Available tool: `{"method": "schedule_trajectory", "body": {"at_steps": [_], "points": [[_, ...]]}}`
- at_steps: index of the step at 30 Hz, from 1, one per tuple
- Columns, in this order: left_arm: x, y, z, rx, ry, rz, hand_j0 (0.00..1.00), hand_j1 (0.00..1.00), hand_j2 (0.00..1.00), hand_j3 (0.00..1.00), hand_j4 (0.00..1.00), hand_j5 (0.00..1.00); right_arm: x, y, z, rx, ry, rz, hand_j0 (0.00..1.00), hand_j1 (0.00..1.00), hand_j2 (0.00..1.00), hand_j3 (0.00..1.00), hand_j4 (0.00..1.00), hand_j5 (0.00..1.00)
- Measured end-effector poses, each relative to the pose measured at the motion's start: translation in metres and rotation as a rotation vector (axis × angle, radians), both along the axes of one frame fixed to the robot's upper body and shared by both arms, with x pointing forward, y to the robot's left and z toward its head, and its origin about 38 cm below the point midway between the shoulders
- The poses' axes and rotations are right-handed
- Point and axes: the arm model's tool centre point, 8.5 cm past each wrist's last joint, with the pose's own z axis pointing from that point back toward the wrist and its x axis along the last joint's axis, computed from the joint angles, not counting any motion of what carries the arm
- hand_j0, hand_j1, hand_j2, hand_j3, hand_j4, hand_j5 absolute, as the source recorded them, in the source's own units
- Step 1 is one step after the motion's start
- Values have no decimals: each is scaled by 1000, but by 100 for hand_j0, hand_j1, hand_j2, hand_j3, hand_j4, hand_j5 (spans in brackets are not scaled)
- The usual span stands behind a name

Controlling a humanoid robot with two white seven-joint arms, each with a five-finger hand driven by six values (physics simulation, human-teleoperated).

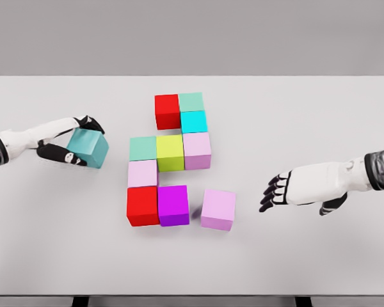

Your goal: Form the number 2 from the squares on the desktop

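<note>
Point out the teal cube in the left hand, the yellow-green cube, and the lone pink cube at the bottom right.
Teal cube (88, 148), head view, on its front face.
Yellow-green cube (170, 152), head view, on its top face.
Lone pink cube (218, 208), head view, on its top face.

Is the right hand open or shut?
Open. The right hand hovers over the table with its fingers spread, holding nothing.

Your left hand grips a teal cube at the left of the white surface, well apart from the block figure. In the middle, a red cube, mint, cyan, yellow-green, pink and magenta cubes sit touching, with a lilac cube just beside the bottom row. Your right hand hovers at the right, fingers relaxed, holding nothing.
</note>
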Motion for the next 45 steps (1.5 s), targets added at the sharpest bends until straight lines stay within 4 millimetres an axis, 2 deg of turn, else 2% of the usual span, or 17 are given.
{"method": "schedule_trajectory", "body": {"at_steps": [8,15,22,31,38,45], "points": [[24,-8,5,-49,-16,37,27,27,27,27,27,27,-3,22,-12,21,32,53,100,100,100,100,100,100],[44,-17,3,-100,-13,66,25,25,25,25,25,25,-1,41,-12,43,32,94,100,100,100,100,100,100],[65,-24,3,-147,-6,99,24,24,24,24,24,24,5,55,-4,60,11,124,100,100,100,100,100,100],[86,-40,-12,-187,36,135,23,23,23,23,23,23,17,51,-5,54,0,94,100,100,100,100,100,100],[99,-47,-13,-200,52,158,22,22,22,22,22,22,29,55,-7,55,-5,78,100,100,100,100,100,100],[107,-55,-13,-138,69,188,22,22,22,22,22,22,35,58,-6,58,-12,74,100,100,100,100,100,100]]}}
